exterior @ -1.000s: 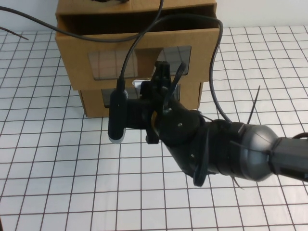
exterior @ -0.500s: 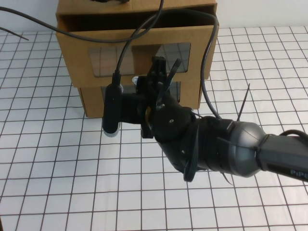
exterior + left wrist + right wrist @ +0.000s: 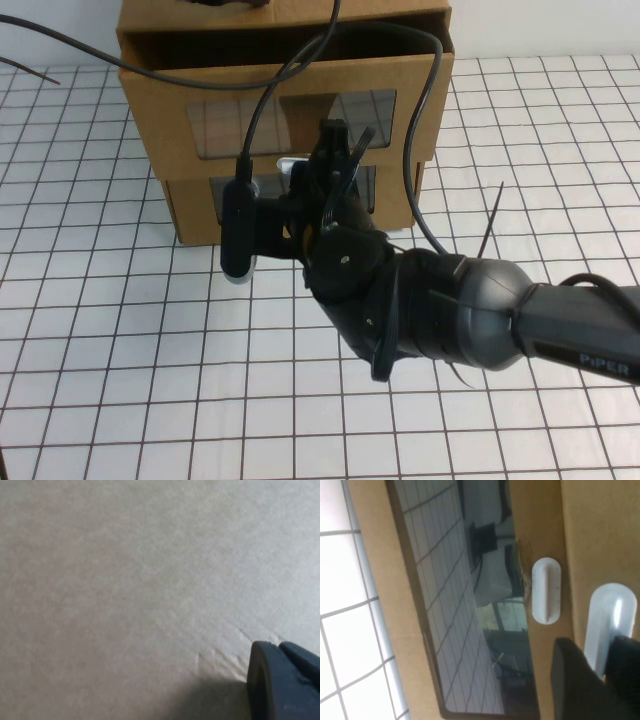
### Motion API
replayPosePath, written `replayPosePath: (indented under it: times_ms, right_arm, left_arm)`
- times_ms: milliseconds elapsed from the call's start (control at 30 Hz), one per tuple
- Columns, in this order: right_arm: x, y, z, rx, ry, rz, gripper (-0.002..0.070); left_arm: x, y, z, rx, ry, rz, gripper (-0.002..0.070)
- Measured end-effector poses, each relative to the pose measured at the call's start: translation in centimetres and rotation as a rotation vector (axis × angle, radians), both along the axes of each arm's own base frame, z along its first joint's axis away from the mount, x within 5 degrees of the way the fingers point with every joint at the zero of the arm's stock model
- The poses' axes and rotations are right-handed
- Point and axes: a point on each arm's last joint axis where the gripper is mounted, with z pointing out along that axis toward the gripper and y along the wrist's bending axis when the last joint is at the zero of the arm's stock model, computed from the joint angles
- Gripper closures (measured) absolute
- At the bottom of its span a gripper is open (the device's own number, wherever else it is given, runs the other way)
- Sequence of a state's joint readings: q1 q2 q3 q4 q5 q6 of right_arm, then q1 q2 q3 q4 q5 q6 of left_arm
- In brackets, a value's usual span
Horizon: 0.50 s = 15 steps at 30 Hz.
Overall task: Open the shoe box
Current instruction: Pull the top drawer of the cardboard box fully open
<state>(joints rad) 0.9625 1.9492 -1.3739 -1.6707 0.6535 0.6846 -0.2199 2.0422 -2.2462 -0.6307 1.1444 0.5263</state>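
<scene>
On the tabletop [image 3: 100, 330]: shoe box [image 3: 160, 110], windowed front facing us.
Right claw [image 3: 595, 652]: at its white handle [image 3: 612, 605], placed to pull; we cannot tell its grip.
Left claw [image 3: 287, 680]: against cardboard, perhaps bracing; state unclear.

Table [image 3: 100, 350] is wide open on the left. Box [image 3: 160, 110] walls off the back, right gripper [image 3: 338, 145] crowds its front, left gripper [image 3: 282, 680] sits close up by cardboard.
</scene>
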Motion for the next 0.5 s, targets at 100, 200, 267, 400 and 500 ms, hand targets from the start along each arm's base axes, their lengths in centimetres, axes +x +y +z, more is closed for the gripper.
replayPosePath:
  times_ms: [100,200,267,400,500]
  right_arm:
    - [0.06,-0.02,0.16,0.002,-0.006,-0.007,0.0576]
    - [0.17,0.03,0.36,0.008,-0.013,-0.016,0.064]
    - [0.24,0.1,0.46,0.012,-0.015,-0.018,0.0659]
    - [0.27,0.12,0.28,0.008,-0.015,-0.02,0.0663]
    - [0.17,0.19,0.29,0.006,-0.017,-0.019,0.0664]
  left_arm:
    - [0.0,-0.01,0.0,-0.001,0.0,0.0,0.0678]
    - [0.0,-0.01,0.0,-0.001,0.0,0.0,0.0678]
    - [-0.01,-0.01,0.01,-0.002,0.001,-0.001,0.0678]
    - [-0.01,-0.01,0.01,-0.002,0.001,-0.001,0.0678]
    - [-0.01,-0.02,0.01,-0.003,0.001,-0.001,0.0678]
